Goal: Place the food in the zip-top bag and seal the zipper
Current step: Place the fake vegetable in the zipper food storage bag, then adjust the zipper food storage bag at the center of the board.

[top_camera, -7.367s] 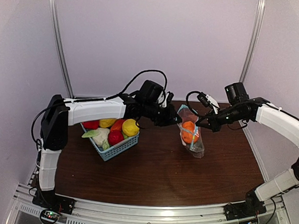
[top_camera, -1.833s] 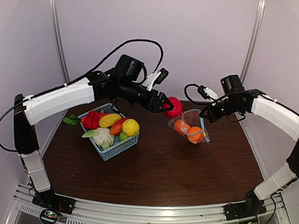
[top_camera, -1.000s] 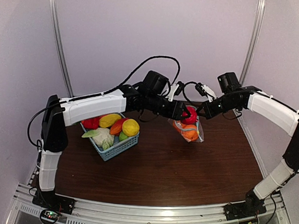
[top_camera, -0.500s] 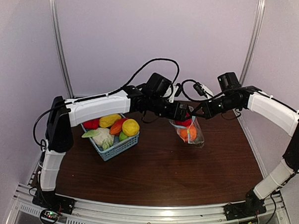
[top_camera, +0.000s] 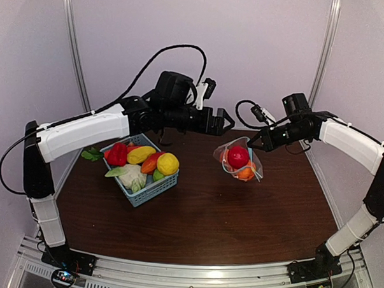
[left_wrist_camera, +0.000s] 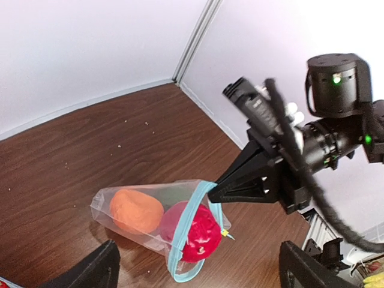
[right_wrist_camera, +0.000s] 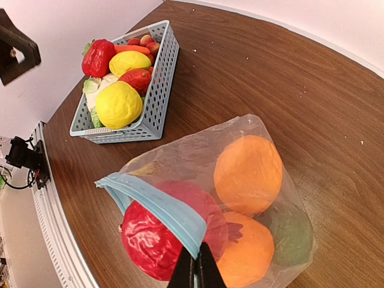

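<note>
1. The clear crinkly plastic bag [top_camera: 241, 164] is a little right of the middle of the brown wooden table [top_camera: 207, 227], just under the tip of the right arm. Its bottom looks like it rests on the wood, and its top is lifted up.
2. Inside it I see a round red toy food [right_wrist_camera: 159, 240] near the mouth and two round orange toy foods [right_wrist_camera: 248, 174] deeper down. Something greenish shows at the very bottom, but it is too dim to name.
3. The light-blue zipper strip [right_wrist_camera: 157, 204] runs along the mouth of the bag. Its two sides are not pressed together, so the mouth gapes wide and more food can drop in.
4. The right gripper [right_wrist_camera: 193, 267] is pinched tight on the bag's edge, right by the zipper. I think it holds the bag up like this so the mouth faces the other arm.
5. The left gripper [top_camera: 223, 122] hangs in the air to the left of the bag, well apart from it. Its fingers are spread wide and it has nothing in them. An empty hand like that looks ready to grip the bag's mouth.
6. Farther left stands the light-blue lattice basket [top_camera: 150, 192]. It holds a yellow lemon toy [top_camera: 167, 163], a red pepper toy [top_camera: 117, 153] and some others. These are not in the bag.
</note>
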{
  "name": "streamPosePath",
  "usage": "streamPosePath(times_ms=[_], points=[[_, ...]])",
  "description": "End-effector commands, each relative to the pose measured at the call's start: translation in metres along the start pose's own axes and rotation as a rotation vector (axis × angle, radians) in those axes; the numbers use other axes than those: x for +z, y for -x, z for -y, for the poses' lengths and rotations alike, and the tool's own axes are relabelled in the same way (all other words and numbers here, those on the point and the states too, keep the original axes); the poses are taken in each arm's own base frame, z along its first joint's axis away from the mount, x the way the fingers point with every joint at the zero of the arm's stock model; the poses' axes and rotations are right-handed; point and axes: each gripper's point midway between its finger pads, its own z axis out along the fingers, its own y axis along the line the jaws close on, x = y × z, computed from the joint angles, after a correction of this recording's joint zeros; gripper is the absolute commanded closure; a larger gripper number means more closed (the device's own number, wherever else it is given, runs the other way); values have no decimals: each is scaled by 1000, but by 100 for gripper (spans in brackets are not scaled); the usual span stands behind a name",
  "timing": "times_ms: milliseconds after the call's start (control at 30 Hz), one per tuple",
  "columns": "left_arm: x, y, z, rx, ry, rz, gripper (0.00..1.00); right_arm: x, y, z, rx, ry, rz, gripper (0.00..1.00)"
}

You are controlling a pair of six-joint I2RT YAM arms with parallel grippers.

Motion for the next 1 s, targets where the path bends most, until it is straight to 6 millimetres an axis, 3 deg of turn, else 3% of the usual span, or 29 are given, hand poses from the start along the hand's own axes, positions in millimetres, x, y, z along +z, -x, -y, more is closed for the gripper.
streamPosePath(times_ms=[0, 100, 167, 267, 433, 533, 600, 633, 700, 767, 800, 833, 900, 967], points=[[37, -62, -31, -121, 72, -123, 12, -10, 12, -9, -22, 29, 58, 100], [50, -74, -19, -175, -25, -148, 26, -10, 12, -9, -17, 28, 61, 100], [53, -82, -15, -201, -48, -169, 30, -10, 12, -9, -14, 25, 62, 100], [56, -94, -21, -218, -24, -187, 32, -11, 11, -8, -16, 18, 66, 100], [63, -106, -33, -242, 8, -189, 46, -9, 7, -7, -15, 17, 62, 100], [76, -113, -37, -258, -11, -210, 62, -9, 8, -8, -13, 21, 63, 100], [86, -115, -37, -276, -43, -225, 86, -10, 10, -6, -15, 12, 68, 100], [87, -110, -34, -278, -53, -219, 100, -10, 10, -5, -15, 1, 69, 100], [81, -89, -24, -260, -62, -215, 100, -12, 12, 3, -16, -48, 69, 100], [57, -40, 16, -193, -142, -142, 100, -16, 13, 11, -26, -110, 68, 100], [46, -20, 26, -132, -114, -76, 100, -18, 12, 14, -32, -135, 66, 100], [43, -15, 17, -88, -33, -39, 100, -20, 12, 20, -37, -170, 67, 100], [54, -33, -17, -154, 24, -136, 100, -25, 13, 31, -48, -248, 70, 100], [57, -43, -9, -198, -70, -207, 100, -33, 14, 40, -59, -314, 67, 100]])
